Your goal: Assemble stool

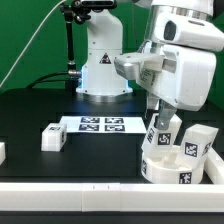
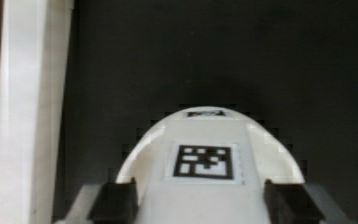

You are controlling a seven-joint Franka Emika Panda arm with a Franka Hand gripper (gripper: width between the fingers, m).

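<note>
My gripper (image 1: 157, 106) stands at the exterior view's right and is closing on a white stool leg (image 1: 163, 128), which is upright just above the round white seat (image 1: 165, 168). A second leg (image 1: 197, 144) stands upright on the seat's right side. A third leg (image 1: 53, 137) lies loose on the black table at the left. In the wrist view the first leg (image 2: 202, 150) with its square tag fills the gap between the dark fingers (image 2: 108, 202), and my gripper (image 2: 202, 198) is closing on it from both sides. The seat shows in part behind the leg in that view.
The marker board (image 1: 100, 124) lies flat behind the middle of the table. The arm's white base (image 1: 103, 65) stands at the back. A small white part (image 1: 2, 152) shows at the left edge. A white strip (image 2: 25, 100) runs along one side of the wrist view.
</note>
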